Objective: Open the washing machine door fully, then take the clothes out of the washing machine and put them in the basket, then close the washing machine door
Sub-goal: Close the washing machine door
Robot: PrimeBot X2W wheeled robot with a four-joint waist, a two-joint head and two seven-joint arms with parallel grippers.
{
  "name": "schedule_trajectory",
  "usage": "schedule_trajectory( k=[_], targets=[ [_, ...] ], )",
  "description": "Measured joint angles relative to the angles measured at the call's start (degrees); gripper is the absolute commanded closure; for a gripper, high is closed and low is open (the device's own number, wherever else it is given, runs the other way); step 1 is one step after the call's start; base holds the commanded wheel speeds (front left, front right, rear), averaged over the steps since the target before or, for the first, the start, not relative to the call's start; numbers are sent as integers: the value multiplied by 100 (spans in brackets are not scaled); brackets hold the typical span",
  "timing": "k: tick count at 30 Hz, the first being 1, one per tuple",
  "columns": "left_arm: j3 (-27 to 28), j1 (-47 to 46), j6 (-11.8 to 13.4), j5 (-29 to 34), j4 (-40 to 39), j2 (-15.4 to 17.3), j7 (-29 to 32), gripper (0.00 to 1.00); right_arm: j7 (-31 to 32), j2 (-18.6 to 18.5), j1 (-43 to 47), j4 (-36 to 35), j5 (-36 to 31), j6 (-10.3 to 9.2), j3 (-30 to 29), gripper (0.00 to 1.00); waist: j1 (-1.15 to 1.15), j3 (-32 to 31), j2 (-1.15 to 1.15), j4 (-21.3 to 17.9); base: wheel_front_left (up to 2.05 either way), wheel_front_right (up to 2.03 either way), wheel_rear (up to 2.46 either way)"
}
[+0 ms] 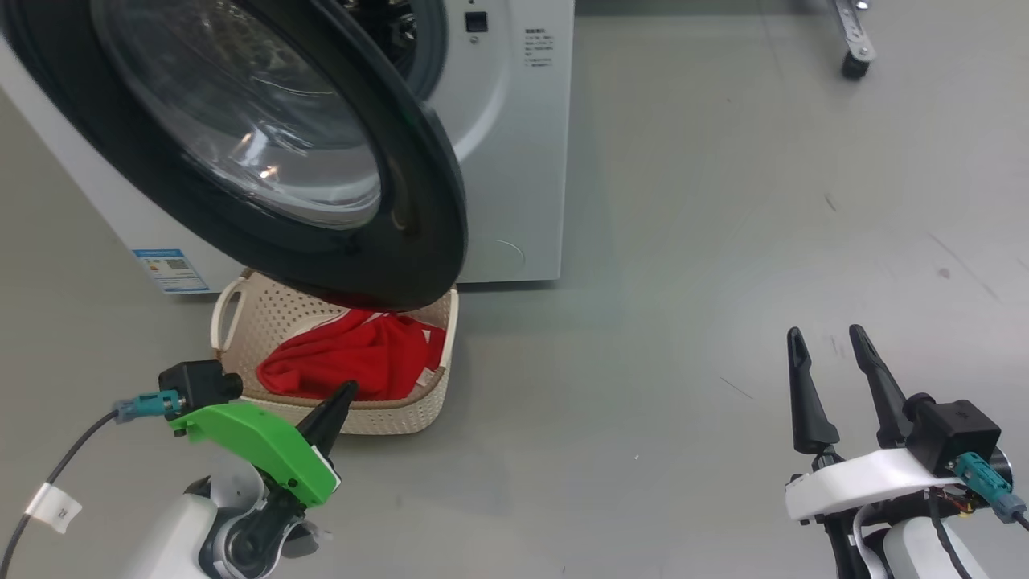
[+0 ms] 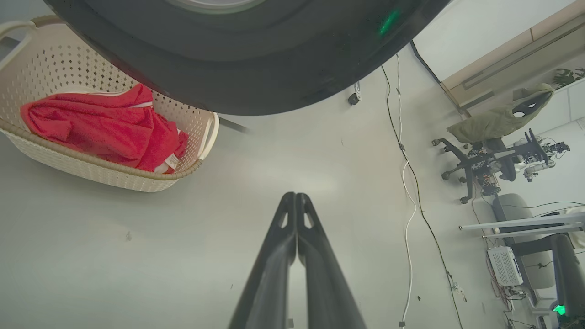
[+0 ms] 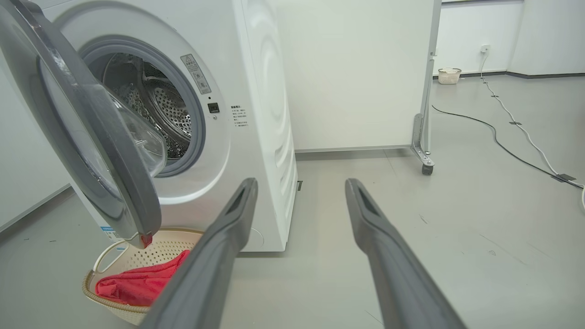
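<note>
The washing machine door hangs open, swung out over the basket. The white washing machine stands behind it, its steel drum visible through the opening. Red clothes lie in the cream basket on the floor below the door. My left gripper is shut and empty, its tip just in front of the basket's near rim. In the left wrist view the basket with the clothes sits up left of the closed gripper. My right gripper stands open and empty, far right over bare floor.
A wheeled panel stand stands right of the machine. Cables run across the floor beyond it. Office chairs and desks show at the right of the left wrist view. Another small basket sits by the far wall.
</note>
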Motion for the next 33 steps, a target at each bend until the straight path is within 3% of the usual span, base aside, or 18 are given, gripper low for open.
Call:
schedule_trajectory(
  k=[4,12,22,24,25,33],
  targets=[
    [-92,69,-36,505,-194,67,-486,100,-18,-13,132,-30,82,-44,-90,0,0,-132,0,323,0,0,0],
    [-54,389,-77,1575,-438,502,-1715,100,-25,35,228,-115,87,-44,-16,0,0,-384,0,864,0,0,0],
    [49,805,18,2501,-660,677,-2942,100,-25,76,242,-190,87,-44,22,0,0,-601,0,1060,0,0,0],
    [48,874,110,2720,-675,682,-2929,40,-25,79,257,-198,87,-44,21,0,0,-609,0,1056,0,0,0],
    [59,912,165,2788,-673,679,-2925,0,-25,81,269,-202,87,-44,22,0,0,-611,0,1053,0,0,0],
    [160,1187,291,2821,-751,422,-2861,0,-25,107,349,-218,87,-44,46,0,0,-620,0,1020,0,0,0]
  ],
)
